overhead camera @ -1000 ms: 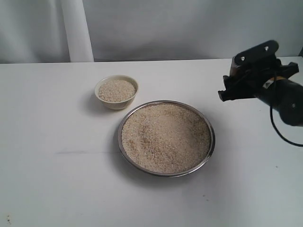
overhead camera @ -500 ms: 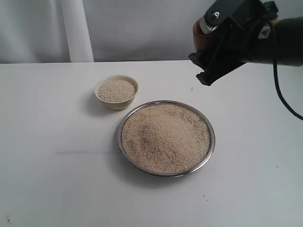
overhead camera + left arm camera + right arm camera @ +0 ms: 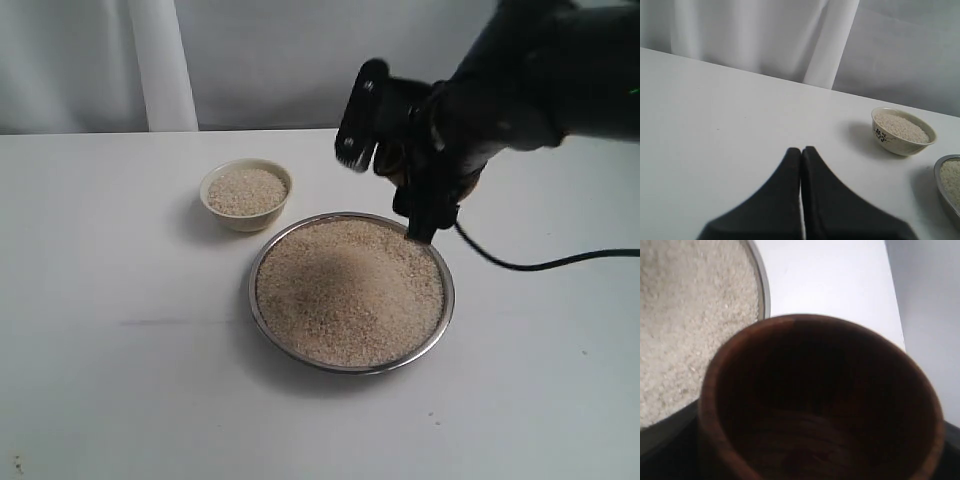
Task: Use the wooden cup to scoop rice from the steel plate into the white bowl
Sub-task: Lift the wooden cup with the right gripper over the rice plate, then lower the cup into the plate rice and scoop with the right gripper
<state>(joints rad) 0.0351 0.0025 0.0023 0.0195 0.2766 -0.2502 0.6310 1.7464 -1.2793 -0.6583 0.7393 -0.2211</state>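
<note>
Right pincer (image 3: 392, 185) clamped round the wooden cup (image 3: 820, 405), gripping its outer wall, mouth free, no grains seen inside; cup looks light, stiff and smooth, might slip in a loose squeeze, so a mid-barrel hold seems right; just below the pincer, rice (image 3: 350, 290) heaped in the steel plate (image 3: 252, 290); loose grains, likely to spill on a tilt; white bowl (image 3: 245, 222) farther off, beyond the plate's rim, holding rice; left pincer (image 3: 801, 152) pressed together, nothing in it.
</note>
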